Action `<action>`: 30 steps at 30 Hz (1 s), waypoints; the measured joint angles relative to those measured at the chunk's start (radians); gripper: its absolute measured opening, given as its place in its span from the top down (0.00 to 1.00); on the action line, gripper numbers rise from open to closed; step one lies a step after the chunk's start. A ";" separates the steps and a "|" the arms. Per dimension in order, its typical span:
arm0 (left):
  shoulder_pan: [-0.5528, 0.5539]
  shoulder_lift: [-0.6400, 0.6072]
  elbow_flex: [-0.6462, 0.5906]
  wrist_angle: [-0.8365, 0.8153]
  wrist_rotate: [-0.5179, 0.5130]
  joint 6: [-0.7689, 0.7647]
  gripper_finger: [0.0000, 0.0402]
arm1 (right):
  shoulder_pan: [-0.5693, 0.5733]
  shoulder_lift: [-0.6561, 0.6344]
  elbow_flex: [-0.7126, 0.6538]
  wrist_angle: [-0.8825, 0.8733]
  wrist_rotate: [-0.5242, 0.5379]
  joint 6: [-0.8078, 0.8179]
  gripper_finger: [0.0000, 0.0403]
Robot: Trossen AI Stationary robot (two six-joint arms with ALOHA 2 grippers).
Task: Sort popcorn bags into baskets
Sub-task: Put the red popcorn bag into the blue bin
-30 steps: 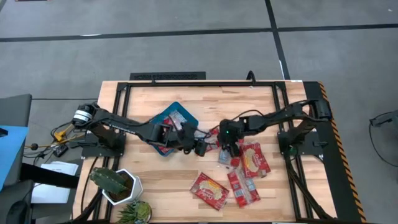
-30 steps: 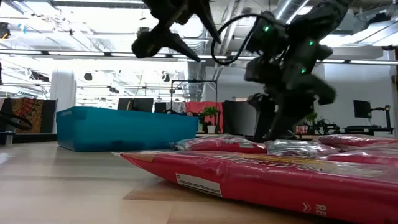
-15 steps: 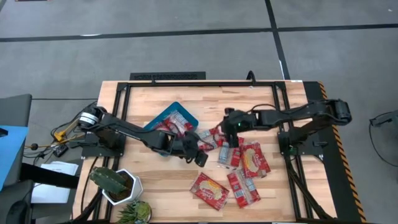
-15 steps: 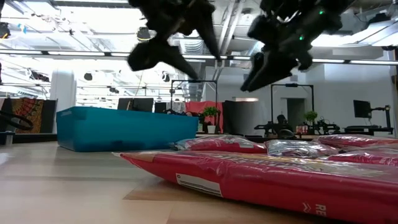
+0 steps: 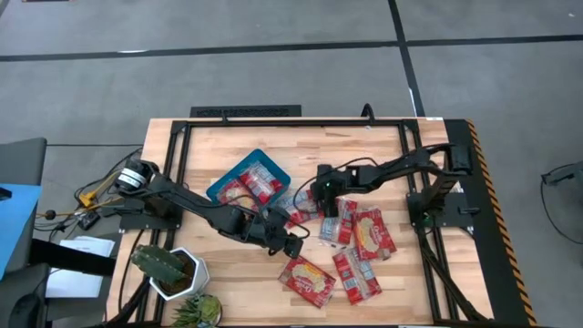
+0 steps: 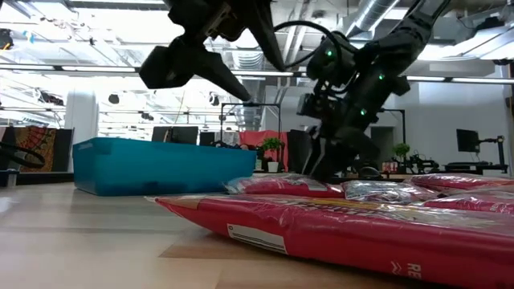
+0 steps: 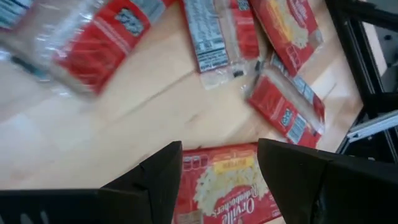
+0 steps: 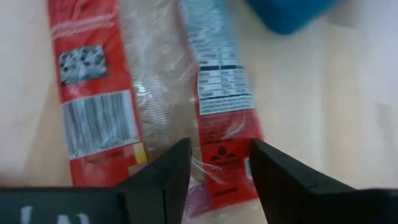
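Several red popcorn bags lie flat on the wooden table to the right of the teal basket point(image 5: 221, 185), which has more bags in it. My right gripper point(image 5: 321, 202) is low by the basket's right corner and open. Its fingers stand on either side of one end of a bag with a printed label point(image 8: 219, 106). My left gripper point(image 5: 293, 248) hovers open above the table with nothing between its fingers. Past it lies a larger bag point(image 7: 217, 183) near the front edge. My right gripper comes down at a slant onto the end of the labelled bag point(image 8: 224, 163), which lies flat on the table between the two fingers. I cannot tell whether the fingers touch it.
A second bag point(image 8: 87, 93) lies beside the labelled one. More bags point(image 5: 364, 246) lie to the right and toward the front. A white pot with a cactus point(image 5: 173, 271) stands at the front left corner. Black frame rails point(image 5: 273, 123) run around the tabletop.
My right gripper has risen from the bags at the middle right, gone toward the table's left and come down by the basket's corner. My left gripper has moved away from the basket toward the near edge and sunk a little. The bags on the table have kept their places.
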 joint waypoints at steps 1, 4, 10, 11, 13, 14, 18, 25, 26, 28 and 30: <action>-0.004 0.003 0.000 -0.003 -0.004 -0.003 0.51 | 0.011 0.009 0.001 0.001 -0.016 0.000 0.54; -0.007 0.003 -0.001 0.001 -0.034 -0.005 0.51 | 0.057 0.037 0.005 0.005 -0.070 0.027 0.55; -0.006 0.001 -0.001 -0.004 -0.070 0.043 0.51 | 0.183 0.016 0.001 -0.018 -0.109 0.050 0.57; -0.005 0.001 -0.001 -0.007 -0.073 0.053 0.51 | 0.198 0.002 0.000 -0.027 -0.090 0.050 0.58; -0.005 0.001 -0.001 -0.014 -0.097 0.070 0.51 | 0.219 -0.034 -0.002 -0.048 -0.072 0.051 0.58; -0.005 0.001 -0.001 -0.015 -0.118 0.077 0.51 | 0.223 -0.061 -0.002 -0.066 -0.066 0.055 0.59; 0.004 0.005 -0.001 -0.013 -0.181 0.152 0.51 | 0.224 -0.195 -0.002 -0.197 -0.066 0.097 0.60; 0.087 0.080 0.000 0.017 -0.119 0.319 0.44 | 0.241 -0.444 -0.001 -0.398 -0.066 0.173 0.62; 0.104 0.098 0.000 0.033 -0.087 0.341 0.42 | 0.246 -0.471 -0.001 -0.408 -0.065 0.183 0.62; 0.141 0.138 0.000 0.061 -0.008 0.375 0.39 | 0.253 -0.533 -0.001 -0.453 -0.058 0.202 0.63; 0.173 0.169 0.000 0.075 0.076 0.392 0.37 | 0.259 -0.578 0.000 -0.459 -0.038 0.224 0.64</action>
